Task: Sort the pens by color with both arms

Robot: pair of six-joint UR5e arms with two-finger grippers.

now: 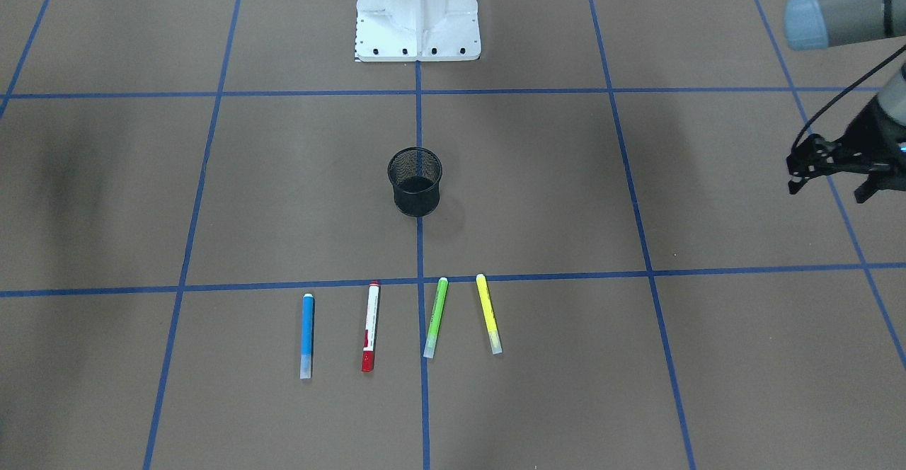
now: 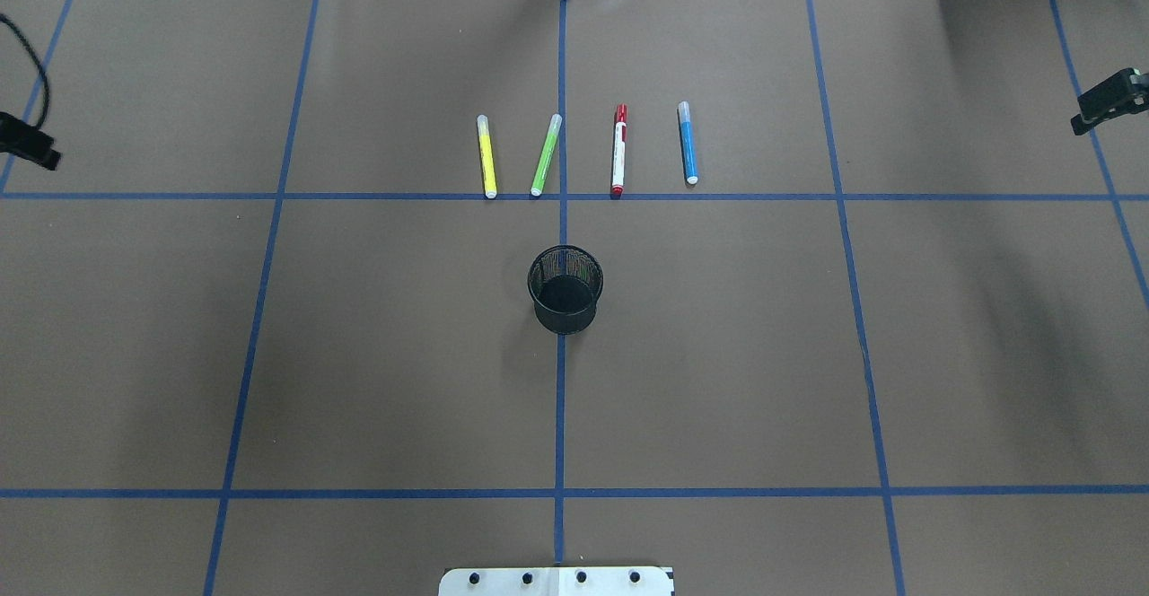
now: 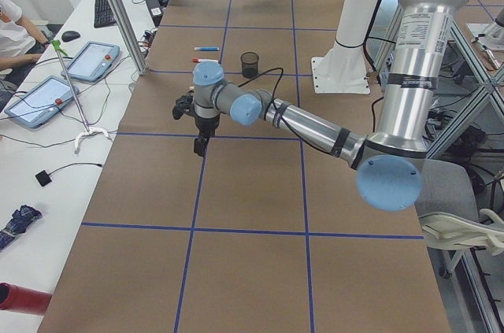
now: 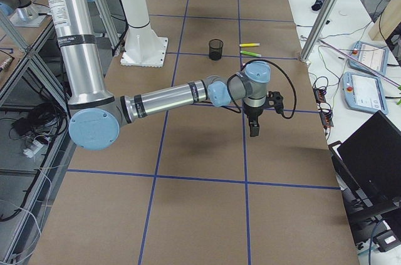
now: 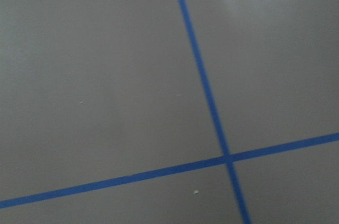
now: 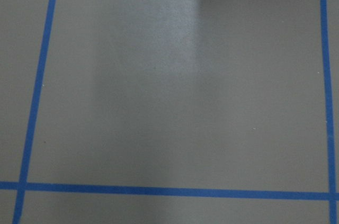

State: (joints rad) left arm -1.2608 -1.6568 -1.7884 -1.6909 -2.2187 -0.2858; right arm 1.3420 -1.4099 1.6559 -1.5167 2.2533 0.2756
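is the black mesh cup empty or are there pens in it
Empty: the mesh cup stands upright showing a bare bottom; all four pens lie outside it.

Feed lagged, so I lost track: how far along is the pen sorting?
Done: nothing; the blue pen, red pen, green pen and yellow pen lie in one row beyond the empty mesh cup. In hand: nothing; the left claw is open, the right claw far off. Left: all four pens.

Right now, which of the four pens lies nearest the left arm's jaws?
The yellow pen, at the row's end toward the left arm; the lime green pen, red-and-white pen and blue pen lie successively farther away.
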